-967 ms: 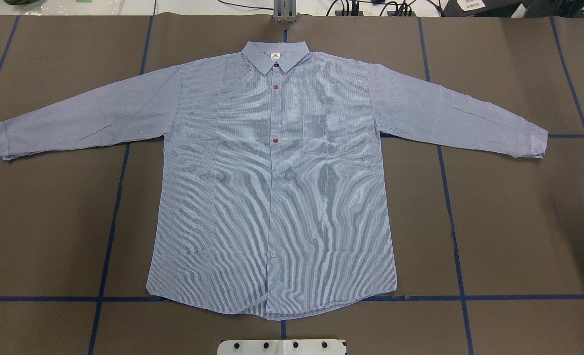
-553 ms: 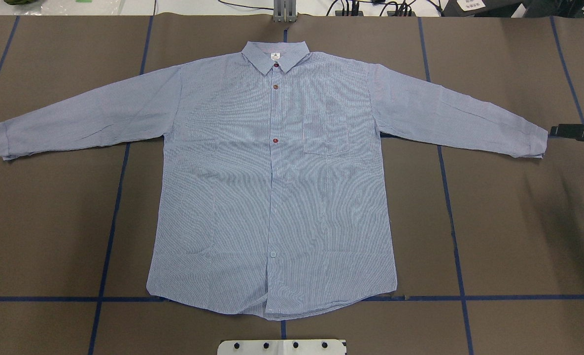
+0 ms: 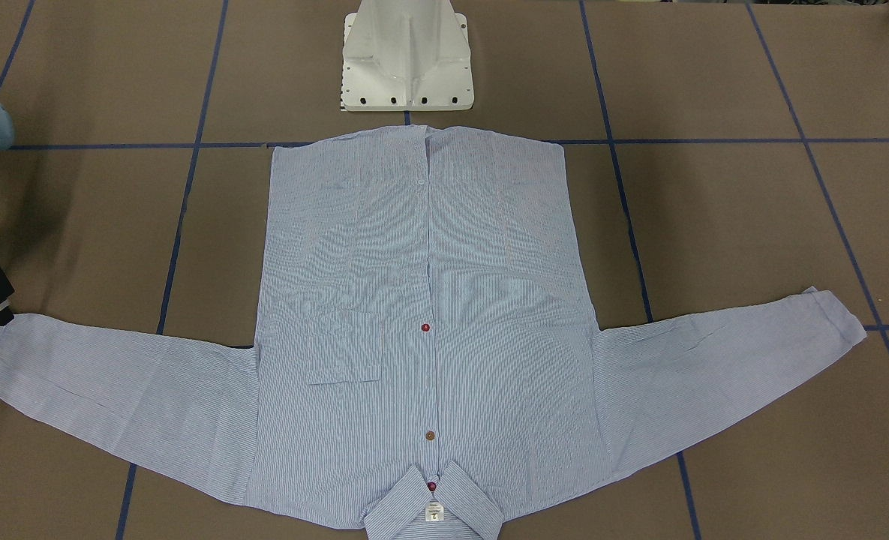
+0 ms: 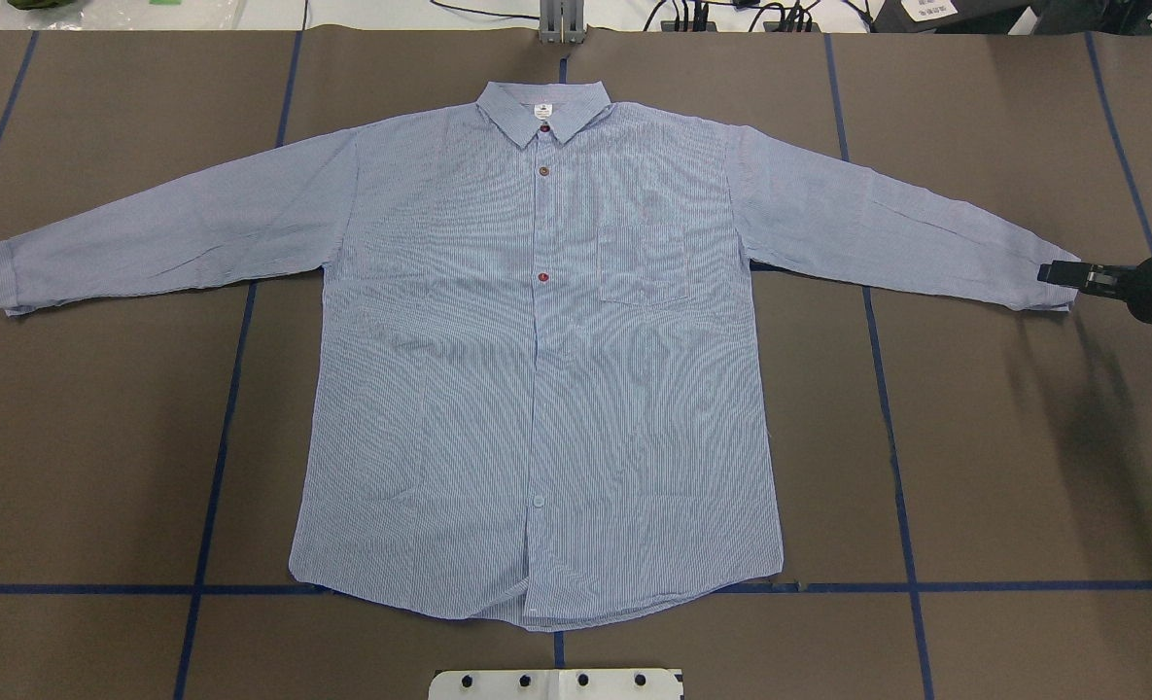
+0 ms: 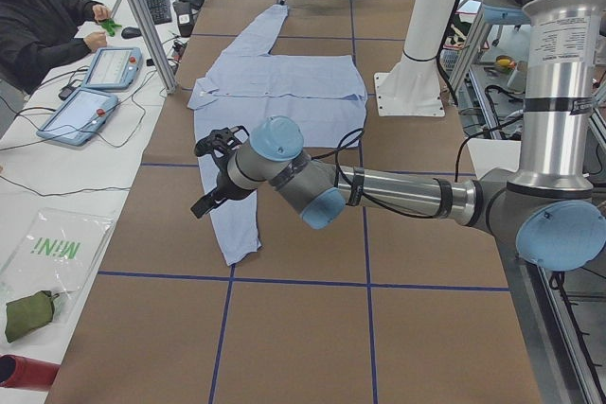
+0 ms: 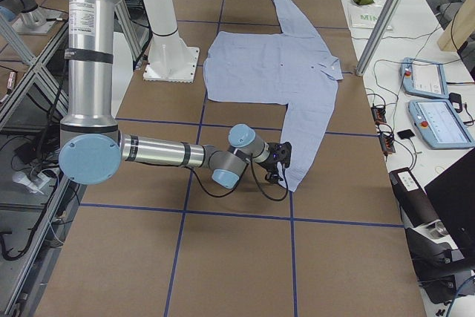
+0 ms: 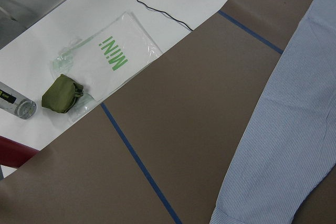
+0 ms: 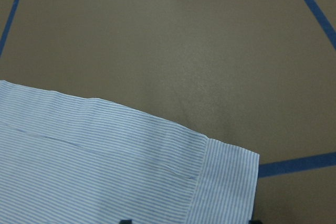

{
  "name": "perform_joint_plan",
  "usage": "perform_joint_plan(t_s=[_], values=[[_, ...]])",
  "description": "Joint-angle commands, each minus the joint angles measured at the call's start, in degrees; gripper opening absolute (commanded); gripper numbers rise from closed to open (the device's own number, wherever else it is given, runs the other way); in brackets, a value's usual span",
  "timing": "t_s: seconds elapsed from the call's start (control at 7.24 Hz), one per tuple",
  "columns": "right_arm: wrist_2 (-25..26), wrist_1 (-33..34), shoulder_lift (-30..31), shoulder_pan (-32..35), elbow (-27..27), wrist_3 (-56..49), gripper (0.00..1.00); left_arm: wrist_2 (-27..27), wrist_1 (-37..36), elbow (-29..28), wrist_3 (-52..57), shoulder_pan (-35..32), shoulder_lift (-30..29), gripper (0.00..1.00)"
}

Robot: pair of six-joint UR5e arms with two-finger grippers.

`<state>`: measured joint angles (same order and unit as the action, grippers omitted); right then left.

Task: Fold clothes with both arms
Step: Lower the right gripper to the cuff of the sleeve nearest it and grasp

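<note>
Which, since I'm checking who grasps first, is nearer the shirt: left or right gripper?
Right. The right gripper is at a sleeve cuff of the shirt. The left gripper hangs high, clear of the other sleeve and outside the overhead view.

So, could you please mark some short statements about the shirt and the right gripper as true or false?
1. The shirt lies flat, buttons facing up. True.
2. Its collar points toward the robot's base. False: the collar lies on the far side; the hem is nearest the base.
3. The right gripper is at one cuff. True.
4. Both sleeves are folded over the chest. False: both lie stretched out sideways.
</note>
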<state>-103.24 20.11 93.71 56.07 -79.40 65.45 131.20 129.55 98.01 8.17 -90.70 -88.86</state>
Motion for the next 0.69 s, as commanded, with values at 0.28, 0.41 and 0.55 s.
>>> perform_joint_plan(t_s=[0.28,0.41,0.55], values=[[1.3,-2.8,-0.1,-1.0,3.0,0.2,0.52,-0.1,0.0,0.3,0.0,0.0,0.0,1.0],[1.3,-2.8,-0.1,-1.0,3.0,0.3,0.47,-0.1,0.0,0.2,0.0,0.0,0.0,1.0],[1.4,-2.8,-0.2,-1.3,3.0,0.3,0.29,-0.1,0.0,0.3,0.0,0.0,0.0,1.0]])
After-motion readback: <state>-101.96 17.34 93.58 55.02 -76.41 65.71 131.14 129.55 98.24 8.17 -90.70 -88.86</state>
